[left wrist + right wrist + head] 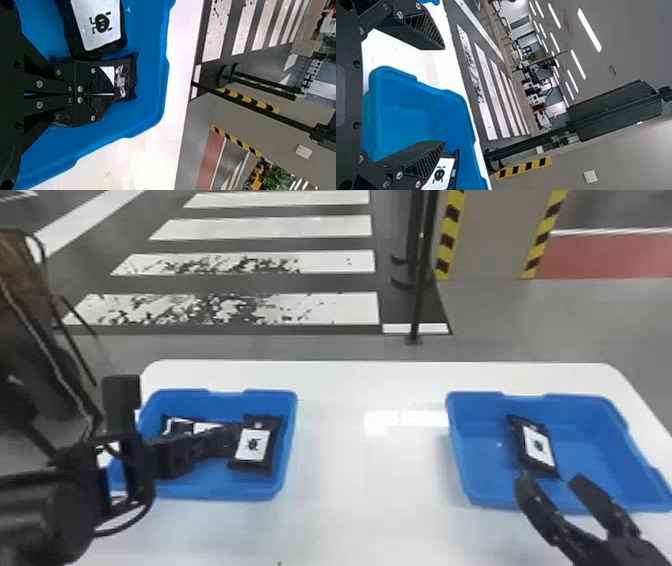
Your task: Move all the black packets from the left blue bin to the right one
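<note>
While the head view shows a packet label-up at the right side of the left bin, the left wrist view gives a closer look at the left gripper, whose jaws are together or nearly so, tips against another, partly covered packet; whether they pinch it, I cannot tell. Beside those jaws, a second packet lies with its label showing.

The right gripper sits at the near edge of the right bin, jaws wide apart with nothing between them. One packet lies in that bin, just beyond the tips; the right wrist view shows it partly behind one of the jaws, and also takes in the ceiling lights, absent from the head view.

Both bins stand on a white desk, well apart. Behind it are a black post, a column with striped edges and a painted crossing. The left arm crosses the left bin's outer side and blocks part of what's in there.

More packets lie behind the left gripper, overlapped, so their number is hard to make out. The right wrist view cuts off the right bin.
</note>
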Motion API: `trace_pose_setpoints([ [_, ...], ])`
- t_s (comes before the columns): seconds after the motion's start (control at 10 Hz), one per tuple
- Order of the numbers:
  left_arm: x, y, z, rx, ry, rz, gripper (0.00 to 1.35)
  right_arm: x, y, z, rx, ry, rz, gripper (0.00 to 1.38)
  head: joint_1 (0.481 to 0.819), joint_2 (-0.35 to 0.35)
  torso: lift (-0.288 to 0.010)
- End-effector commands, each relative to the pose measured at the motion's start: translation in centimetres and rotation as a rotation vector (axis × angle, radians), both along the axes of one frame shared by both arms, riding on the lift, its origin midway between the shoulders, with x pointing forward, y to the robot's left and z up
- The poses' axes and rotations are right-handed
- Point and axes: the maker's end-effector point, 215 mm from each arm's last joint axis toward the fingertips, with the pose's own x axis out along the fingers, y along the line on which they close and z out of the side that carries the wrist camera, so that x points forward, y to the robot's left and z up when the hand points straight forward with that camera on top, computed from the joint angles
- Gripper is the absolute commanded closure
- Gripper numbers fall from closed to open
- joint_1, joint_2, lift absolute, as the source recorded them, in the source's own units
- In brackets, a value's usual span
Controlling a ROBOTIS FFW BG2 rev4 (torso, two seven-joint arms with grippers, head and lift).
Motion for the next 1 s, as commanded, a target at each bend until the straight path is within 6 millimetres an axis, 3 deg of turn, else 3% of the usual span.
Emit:
trace_pose_setpoints([
  [0.0, -1.7, -0.7, -0.6, -0.015, 0.039, -0.007, 1.19, 0.2, 0.3, 0.1, 0.014, -0.003, 0.003, 0.19, 0.695, 0.056, -0.14],
  [0.1, -1.9, -0.3, -1.1, -0.003, 0.055, 0.003, 0.91, 0.2, 0.5, 0.0, 0.022, 0.0, 0.007, 0.19, 0.695, 0.051, -0.14],
  [0.2, -1.9, 0.1, -1.2, 0.007, 0.069, 0.014, 0.44, 0.1, 0.8, -0.2, 0.029, 0.002, 0.011, 0.19, 0.695, 0.052, -0.14],
  [0.3, -1.6, 1.2, -1.3, 0.038, 0.082, 0.037, 0.12, 0.1, 1.0, -0.5, 0.038, 0.01, 0.013, 0.19, 0.695, 0.061, -0.14],
  [0.5, -0.1, 3.1, -0.7, 0.126, 0.105, 0.078, 0.13, -0.2, 1.0, -0.9, 0.044, 0.021, 0.015, 0.19, 0.695, 0.088, -0.14],
  [0.6, 1.0, 2.9, -0.6, 0.149, 0.119, 0.078, 0.13, -0.1, 1.2, -1.0, 0.05, 0.023, 0.015, 0.19, 0.695, 0.101, -0.14],
  [0.9, 2.7, -0.5, -2.2, 0.141, 0.201, 0.02, 0.14, -0.4, 1.8, -1.9, 0.083, 0.048, 0.024, 0.19, 0.695, 0.089, -0.14],
])
